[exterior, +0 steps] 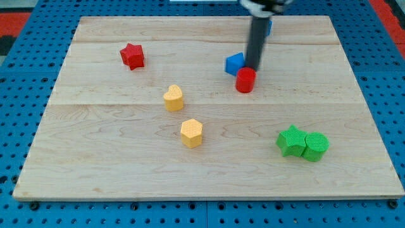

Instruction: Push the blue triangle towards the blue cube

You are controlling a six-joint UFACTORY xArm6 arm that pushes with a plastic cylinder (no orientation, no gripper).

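In the one view you see the blue triangle [234,63] far of centre on the wooden board [114,158], partly hidden by the rod, so you cannot tell its long axis or which way it points. The tip [252,67] has no jaws to open or close; it stands at the triangle's right edge, just behind the red cylinder [246,80]. The blue cube [269,26] peeks out behind the rod at the far edge, and blue pegboard [25,95] surrounds the board.

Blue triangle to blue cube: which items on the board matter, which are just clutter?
Job items:
- blue triangle, beside the rod
- blue cube, mostly hidden behind the rod at the view's top
- my tip, between triangle and red cylinder

Clutter:
- red cylinder
- red star
- yellow heart
- yellow hexagon
- green star
- green cylinder
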